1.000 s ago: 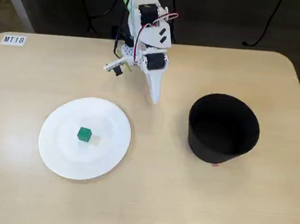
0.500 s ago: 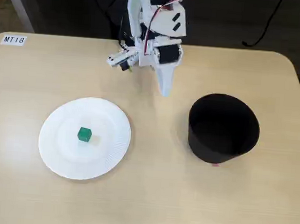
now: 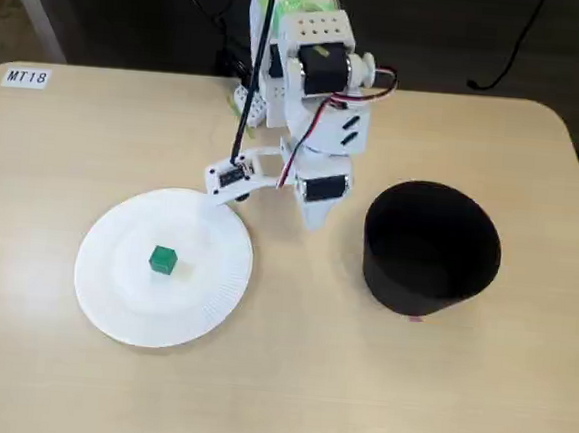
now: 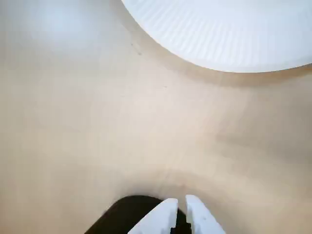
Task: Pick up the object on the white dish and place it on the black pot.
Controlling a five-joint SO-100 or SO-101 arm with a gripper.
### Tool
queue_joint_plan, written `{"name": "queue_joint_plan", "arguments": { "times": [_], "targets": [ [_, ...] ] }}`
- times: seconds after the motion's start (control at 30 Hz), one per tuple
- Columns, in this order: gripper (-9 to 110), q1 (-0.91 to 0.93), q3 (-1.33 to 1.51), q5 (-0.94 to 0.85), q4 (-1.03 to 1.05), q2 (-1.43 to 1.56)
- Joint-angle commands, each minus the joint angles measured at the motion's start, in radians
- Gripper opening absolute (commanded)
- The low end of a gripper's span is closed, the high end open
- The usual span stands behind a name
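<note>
Beige table [image 3: 287, 377]; end effector [image 4: 181, 204] nearly closed, empty, between white dish [image 3: 122, 304] and black pot [image 3: 430, 250].

Light wooden table [image 3: 287, 377] with white dish [image 3: 219, 281], black pot [image 3: 430, 250], label [image 3: 26, 77].

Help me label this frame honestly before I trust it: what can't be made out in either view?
- Green cube: outside the wrist view; its top edge cuts off the white plate.
- Black pot: inside too dark in the fixed view; the bottom edge cuts it in the wrist view.
- Gripper: fingertips only in the wrist view; the arm covers it from above.
</note>
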Motion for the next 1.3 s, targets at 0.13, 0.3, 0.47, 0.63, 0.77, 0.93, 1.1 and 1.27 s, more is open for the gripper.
{"name": "queue_joint_plan", "arguments": {
  "times": [0.13, 0.3, 0.47, 0.63, 0.77, 0.93, 1.1, 1.27],
  "targets": [
    [7, 0.048, -0.094, 0.025, -0.018, -0.055],
    [23, 0.074, -0.094, 0.078, -0.017, -0.071],
    [28, 0.089, -0.094, 0.067, 0.008, -0.074],
    [28, 0.110, -0.094, 0.064, 0.032, -0.072],
    [27, 0.160, -0.094, 0.066, 0.060, -0.054],
    [27, 0.236, -0.094, 0.069, 0.078, -0.041],
    [26, 0.324, -0.094, 0.067, 0.075, -0.038],
    [26, 0.403, -0.095, 0.052, 0.058, -0.043]
  ]
}}
